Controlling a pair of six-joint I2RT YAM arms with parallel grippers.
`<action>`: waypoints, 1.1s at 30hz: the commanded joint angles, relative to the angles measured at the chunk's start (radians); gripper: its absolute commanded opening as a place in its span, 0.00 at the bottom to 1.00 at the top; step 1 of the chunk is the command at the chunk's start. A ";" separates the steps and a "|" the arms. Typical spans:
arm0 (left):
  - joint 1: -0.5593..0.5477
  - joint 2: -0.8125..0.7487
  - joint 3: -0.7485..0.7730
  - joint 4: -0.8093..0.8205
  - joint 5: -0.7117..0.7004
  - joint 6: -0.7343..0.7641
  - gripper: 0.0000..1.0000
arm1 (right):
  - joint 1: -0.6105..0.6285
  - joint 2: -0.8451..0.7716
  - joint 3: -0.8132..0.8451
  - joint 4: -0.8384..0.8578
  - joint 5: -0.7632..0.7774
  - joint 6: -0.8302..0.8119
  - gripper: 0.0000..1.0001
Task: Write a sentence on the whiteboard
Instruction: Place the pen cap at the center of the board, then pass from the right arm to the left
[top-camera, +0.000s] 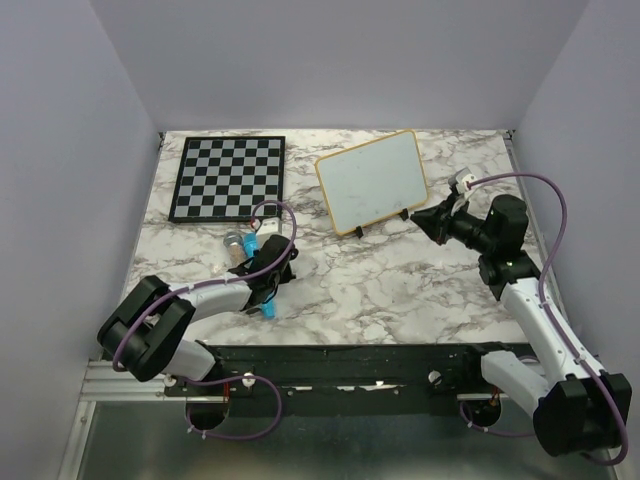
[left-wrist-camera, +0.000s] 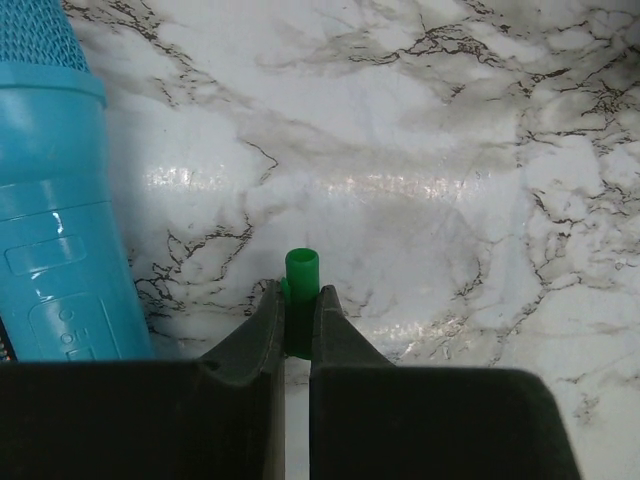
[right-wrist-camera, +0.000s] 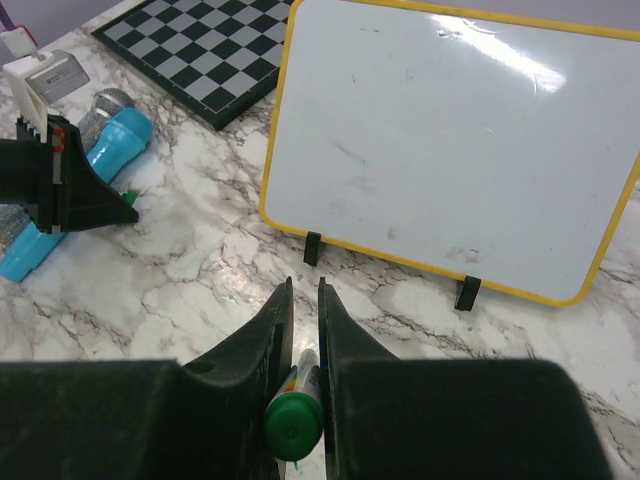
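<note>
The whiteboard (top-camera: 372, 180) stands tilted on two black feet at the back middle of the table, with a yellow frame. It also shows in the right wrist view (right-wrist-camera: 450, 140). Its face is blank apart from faint smudges; no green sentence shows on it. My right gripper (top-camera: 420, 217) hangs just right of the board's lower edge and, in its wrist view (right-wrist-camera: 303, 285), is shut on a marker (right-wrist-camera: 296, 420) with a green end. My left gripper (top-camera: 285, 262) rests low over the table. In its wrist view (left-wrist-camera: 297, 288) it is shut on a green marker cap (left-wrist-camera: 302, 275).
A black-and-white chessboard (top-camera: 228, 177) lies at the back left. A blue microphone (left-wrist-camera: 55, 200) lies right beside my left gripper, also seen from above (top-camera: 250, 243). My left gripper's small white camera (right-wrist-camera: 35, 75) sits near it. Grey walls close in three sides.
</note>
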 joint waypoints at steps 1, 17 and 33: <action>0.005 0.020 0.016 -0.027 -0.043 -0.006 0.14 | -0.008 0.018 -0.008 0.039 0.020 -0.002 0.01; 0.005 -0.072 0.083 -0.116 0.026 0.007 0.55 | -0.008 0.041 0.000 0.029 -0.011 0.004 0.01; -0.139 -0.347 -0.041 0.289 0.572 0.518 0.89 | -0.003 0.203 0.053 -0.005 -0.480 0.207 0.01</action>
